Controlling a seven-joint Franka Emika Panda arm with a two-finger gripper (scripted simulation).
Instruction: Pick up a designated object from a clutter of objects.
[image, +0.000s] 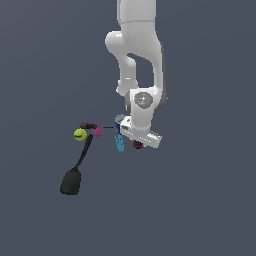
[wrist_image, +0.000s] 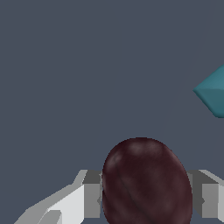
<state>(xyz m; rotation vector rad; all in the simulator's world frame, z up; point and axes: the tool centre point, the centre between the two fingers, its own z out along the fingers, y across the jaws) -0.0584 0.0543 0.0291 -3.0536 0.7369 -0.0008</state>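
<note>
Two jaws sit clamped on the maroon ball (wrist_image: 146, 181), one each side, the cyan bar (wrist_image: 213, 92) just beside.

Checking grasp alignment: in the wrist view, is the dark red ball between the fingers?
Yes, the dark red ball sits between the two grey fingers, one on each side of it.

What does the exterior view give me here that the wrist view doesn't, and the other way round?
Exterior view only: the yellow-green ball, long black spatula, small pink piece and the white arm. Wrist view only: the gripper fingers flanking the dark red bumpy ball on both sides; contact is unclear. Both: that ball, mostly hidden in the exterior view, and the cyan bar.
</note>
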